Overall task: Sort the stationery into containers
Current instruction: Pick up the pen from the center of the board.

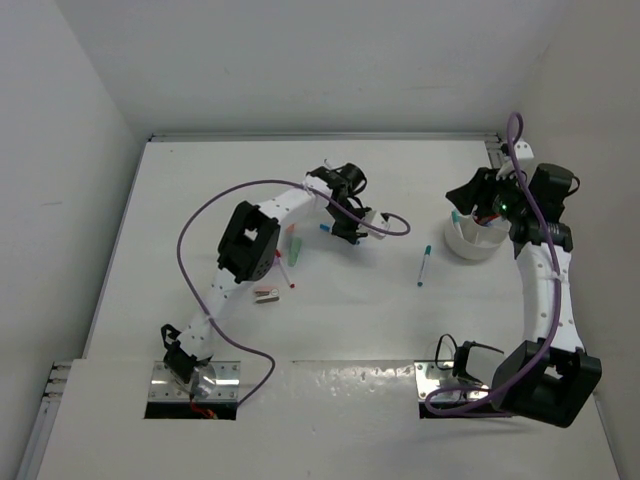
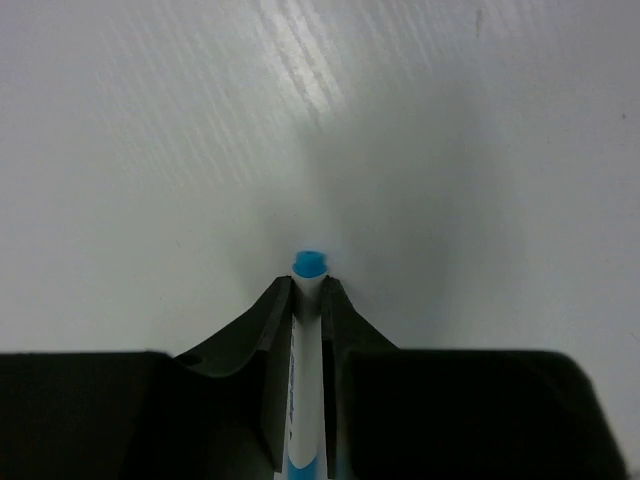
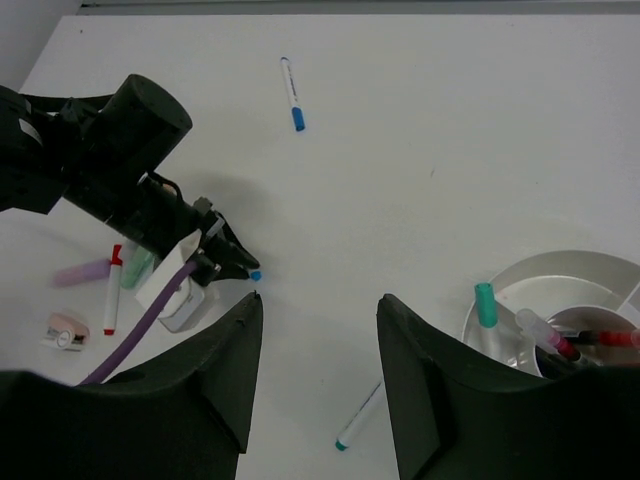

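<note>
From above, the left gripper (image 1: pixel 343 228) sits near the middle of the frame, on a blue-capped pen (image 1: pixel 326 228). The white tub (image 1: pixel 468 247) is at the right. In the left wrist view, its fingers (image 2: pixel 265 330) pinch that pen, low in the middle. In the right wrist view, the right gripper (image 3: pixel 318 302) is spread apart and holds nothing; the tub is lower right.

White table (image 1: pixel 380 320), matte, soft glare streak (image 2: pixel 300 70). Plain white walls (image 1: pixel 300 60) enclose left, back, right. Even diffuse light.
</note>
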Available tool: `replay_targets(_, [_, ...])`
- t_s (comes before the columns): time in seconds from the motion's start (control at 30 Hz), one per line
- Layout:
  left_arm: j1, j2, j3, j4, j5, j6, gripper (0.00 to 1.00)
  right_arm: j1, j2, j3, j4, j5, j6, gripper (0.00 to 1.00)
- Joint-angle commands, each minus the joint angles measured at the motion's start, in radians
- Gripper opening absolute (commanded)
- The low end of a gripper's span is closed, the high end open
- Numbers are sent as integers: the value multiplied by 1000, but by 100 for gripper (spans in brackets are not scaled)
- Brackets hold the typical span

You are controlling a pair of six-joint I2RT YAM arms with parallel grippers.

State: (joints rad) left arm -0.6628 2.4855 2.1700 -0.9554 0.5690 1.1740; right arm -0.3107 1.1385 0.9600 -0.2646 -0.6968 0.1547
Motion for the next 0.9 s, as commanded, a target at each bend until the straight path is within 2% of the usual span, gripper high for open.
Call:
replay_targets(0.0, [-31,42,-4,-131,-34,85,15,-8,-14,29,11,-27,3,49])
replay_targets(0.07, [-37,26,-36,-131,-46,91,11,-8,-14,32,10,-29,6,49])
replay_targets(0.17, [-55,-49,-162,-63,-78,99,4,-8,-14,42,2,-39,28,49])
replay_targets(0.2, [-72,-118,-258,-30,-89,98,1,-8,-17,43,-1,-49,40,48])
replay_targets(0.27, [-89,-202,-373,99,-127,108,0,-2,-14,42,-18,-66,80,48])
replay_targets(0.3, [-110,-294,-434,147,-141,124,0,4,-11,39,-28,-82,95,48])
replay_targets(0.33, [-125,-342,-554,240,-162,157,0,10,-10,37,-42,-92,114,48])
replay_targets(0.4, [-176,-477,-669,315,-242,219,0,44,-2,22,-79,-108,134,49])
replay_targets(0.43, [-194,-522,-729,390,-262,245,0,56,1,14,-90,-125,147,50])
replay_targets(0.5, [-236,-640,-866,438,-287,321,0,111,4,-10,-114,-136,164,52])
replay_targets(0.57, [-270,-694,-923,474,-305,348,0,172,10,-45,-111,-148,201,59])
replay_targets(0.63, [-320,-729,-917,454,-314,340,0,249,23,-64,-87,-145,239,63])
replay_targets(0.73, [-386,-767,-914,452,-343,323,0,350,64,-75,-65,-124,276,68])
replay_targets(0.87, [-466,-795,-895,431,-351,296,0,416,153,-40,-59,-110,287,71])
